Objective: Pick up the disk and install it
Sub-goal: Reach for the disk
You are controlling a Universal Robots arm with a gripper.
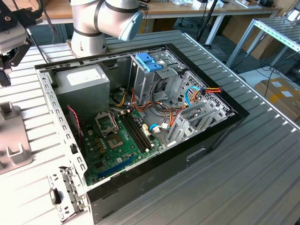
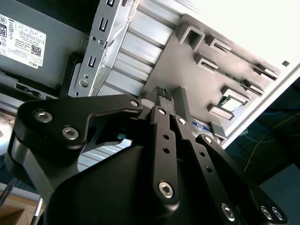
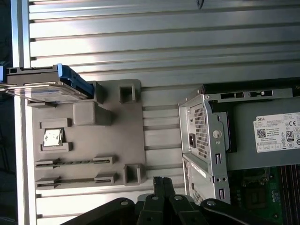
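Observation:
The disk (image 3: 51, 86) has blue rails and a shiny face. It rests at one end of a grey fixture plate (image 3: 84, 140) in the first wrist view. My gripper (image 3: 161, 180) hovers over the plate's other end, a good way from the disk, fingers shut with nothing between them. The second wrist view shows the gripper (image 2: 164, 91) pressed together above the same plate (image 2: 197, 70). In the exterior view the gripper (image 1: 4, 75) hangs at the far left above the plate (image 1: 11, 136), beside the open computer case (image 1: 154, 173).
The case holds a grey power-supply box (image 1: 86, 84), a green motherboard (image 1: 117, 140), bundled cables and a pale blue bracket (image 1: 147, 61) on the drive cage. A small chip (image 3: 52, 137) lies in a slot of the plate. The case's metal wall (image 3: 206, 140) stands a little apart from the plate.

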